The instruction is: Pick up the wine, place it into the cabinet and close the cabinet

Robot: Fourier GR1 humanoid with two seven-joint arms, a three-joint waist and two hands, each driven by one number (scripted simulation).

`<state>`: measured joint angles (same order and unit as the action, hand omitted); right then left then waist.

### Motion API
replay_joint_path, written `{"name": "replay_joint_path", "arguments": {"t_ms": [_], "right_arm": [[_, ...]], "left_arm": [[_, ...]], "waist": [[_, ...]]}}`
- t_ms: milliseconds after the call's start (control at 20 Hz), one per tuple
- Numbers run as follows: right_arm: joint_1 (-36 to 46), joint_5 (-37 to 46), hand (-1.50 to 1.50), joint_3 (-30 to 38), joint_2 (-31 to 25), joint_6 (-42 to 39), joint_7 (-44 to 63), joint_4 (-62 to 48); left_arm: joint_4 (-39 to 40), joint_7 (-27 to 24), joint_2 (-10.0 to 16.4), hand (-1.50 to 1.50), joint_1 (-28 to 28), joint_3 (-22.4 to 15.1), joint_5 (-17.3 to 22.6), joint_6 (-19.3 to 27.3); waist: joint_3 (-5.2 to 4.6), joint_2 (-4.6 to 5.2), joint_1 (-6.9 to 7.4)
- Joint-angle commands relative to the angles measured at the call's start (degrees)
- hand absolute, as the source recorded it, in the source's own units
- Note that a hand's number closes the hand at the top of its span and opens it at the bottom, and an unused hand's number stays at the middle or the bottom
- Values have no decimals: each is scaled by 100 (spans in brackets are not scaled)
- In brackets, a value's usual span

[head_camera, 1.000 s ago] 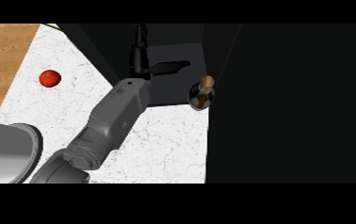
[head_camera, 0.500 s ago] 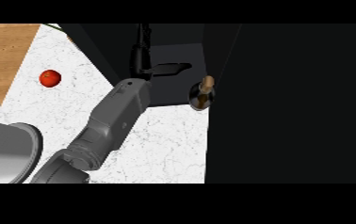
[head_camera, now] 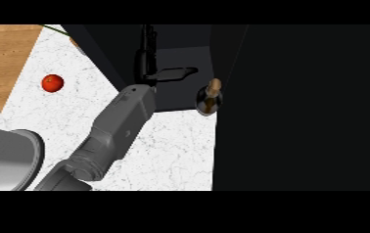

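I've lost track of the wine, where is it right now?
Head view, just right of centre: the wine bottle stands at the dark cabinet's front edge, immediately right of the left hand and apart from it.

The wine bottle [head_camera: 209, 98] looks upright from above, with a dark round body and a tan neck and top. It stands at the front edge of the open cabinet [head_camera: 180, 94], on its dark floor, close against the cabinet's black right side.
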<state>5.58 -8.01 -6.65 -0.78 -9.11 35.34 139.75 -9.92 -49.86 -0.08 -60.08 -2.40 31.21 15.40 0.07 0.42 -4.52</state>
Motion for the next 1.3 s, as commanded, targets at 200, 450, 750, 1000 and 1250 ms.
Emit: {"name": "replay_joint_path", "arguments": {"t_ms": [200,450,750,1000,1250], "right_arm": [[120,8,-150,-207,76,217,200,197],[-295,-145,-150,64,-89,143,331,714],[-350,126,-150,-12,-50,216,172,590],[-92,108,-150,73,-46,258,167,322],[-409,-265,-150,336,-171,68,-2,514]], "left_arm": [[-822,180,8,-150,920,-965,918,282],[-2221,265,8,-150,1935,-2151,1399,743],[-4226,537,8,-150,2855,-3465,1491,2282],[-5377,664,9,-150,3695,-3940,890,2814],[-6827,1320,366,-150,4207,-4049,535,2967]], "waist": [[-12,-51,98],[-8,-88,232],[-5,-98,398],[-6,-73,482],[-3,-67,474]]}}
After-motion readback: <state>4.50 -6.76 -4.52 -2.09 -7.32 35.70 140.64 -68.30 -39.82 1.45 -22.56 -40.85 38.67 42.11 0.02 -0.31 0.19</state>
